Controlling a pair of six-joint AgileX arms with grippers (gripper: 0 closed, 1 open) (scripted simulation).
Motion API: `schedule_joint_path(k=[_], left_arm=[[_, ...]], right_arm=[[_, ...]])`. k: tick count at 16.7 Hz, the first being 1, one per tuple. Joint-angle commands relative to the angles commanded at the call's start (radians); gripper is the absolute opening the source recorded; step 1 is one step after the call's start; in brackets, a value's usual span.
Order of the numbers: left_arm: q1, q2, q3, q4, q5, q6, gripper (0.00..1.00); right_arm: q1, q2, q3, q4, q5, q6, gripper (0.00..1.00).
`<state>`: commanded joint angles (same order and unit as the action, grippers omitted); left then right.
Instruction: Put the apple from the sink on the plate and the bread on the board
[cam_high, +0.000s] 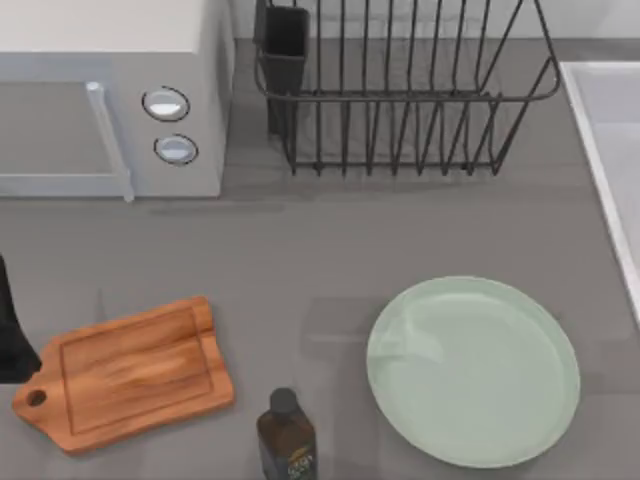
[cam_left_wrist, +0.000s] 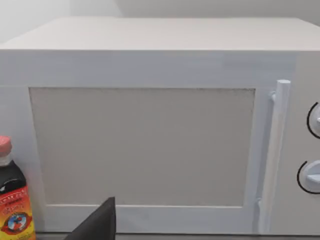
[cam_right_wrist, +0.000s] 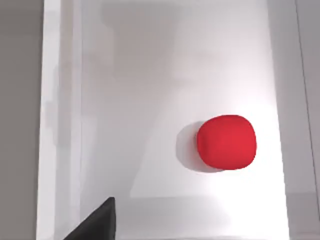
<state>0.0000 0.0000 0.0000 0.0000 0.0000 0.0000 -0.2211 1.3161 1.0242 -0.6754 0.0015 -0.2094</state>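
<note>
The grey table (cam_high: 300, 260) carries a microwave (cam_high: 110, 90), dish rack (cam_high: 400, 100), board (cam_high: 130, 372), bottle (cam_high: 286, 438) and plate (cam_high: 472, 372).

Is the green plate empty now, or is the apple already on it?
Empty. In the top view the plate has a bare surface, and in the right wrist view the apple lies on the white floor of the sink.

From my remote station I see a grey counter (cam_high: 300, 250) under soft, even light. A white microwave (cam_high: 110, 95) (two round dials beside its handle) stands at the back left, against a pale wall (cam_left_wrist: 60, 10). A black wire rack (cam_high: 400, 90) sits behind centre, and a dark bottle (cam_high: 286, 435) stands at the front edge.
</note>
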Motion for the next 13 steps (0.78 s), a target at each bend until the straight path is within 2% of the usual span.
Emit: schedule_joint_path(k=[7, 13], left_arm=[[0.0, 0.0, 0.0, 0.0, 0.0, 0.0, 1.0], [0.0, 0.0, 0.0, 0.0, 0.0, 0.0, 1.0]], right_arm=[[-0.097, 0.628, 0.452, -0.296, 0.001, -0.092, 1.0], [-0.127, 0.805, 0.589, -0.387, 0.001, -0.12, 1.0]])
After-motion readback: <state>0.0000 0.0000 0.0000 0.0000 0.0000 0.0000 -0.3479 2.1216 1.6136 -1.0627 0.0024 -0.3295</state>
